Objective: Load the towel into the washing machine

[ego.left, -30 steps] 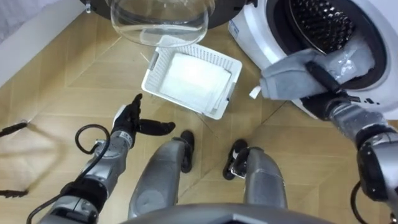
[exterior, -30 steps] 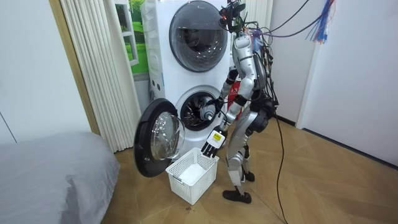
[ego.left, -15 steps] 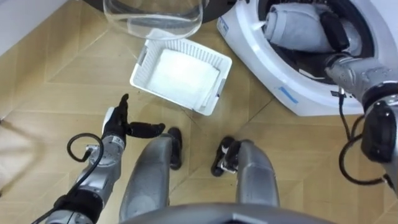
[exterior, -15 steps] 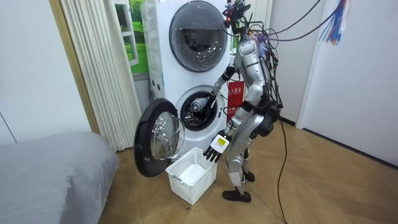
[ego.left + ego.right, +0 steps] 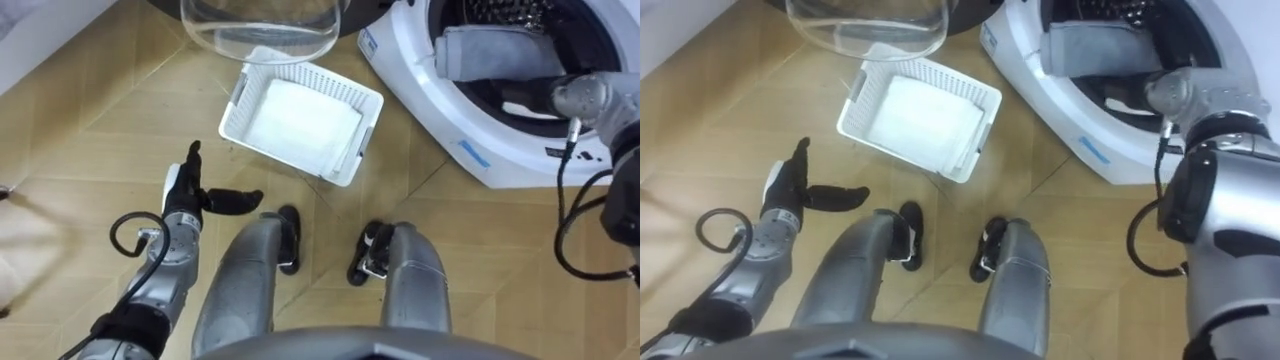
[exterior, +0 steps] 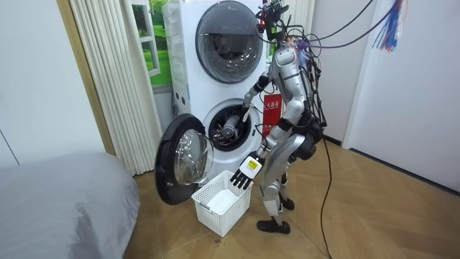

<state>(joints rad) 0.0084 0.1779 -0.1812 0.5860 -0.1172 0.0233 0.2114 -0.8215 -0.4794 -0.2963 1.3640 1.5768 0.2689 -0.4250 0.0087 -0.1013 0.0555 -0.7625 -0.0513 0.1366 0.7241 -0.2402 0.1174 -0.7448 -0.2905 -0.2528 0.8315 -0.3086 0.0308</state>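
Grey towel [image 5: 500,52], a soft rolled bundle, lies crosswise in the washing machine [image 5: 420,75] mouth. Left hand [image 5: 186,190] is splayed; I cannot tell the right hand's [image 5: 548,98] state.

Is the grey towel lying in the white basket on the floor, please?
No, the grey towel lies inside the washing machine, apart from the white basket.
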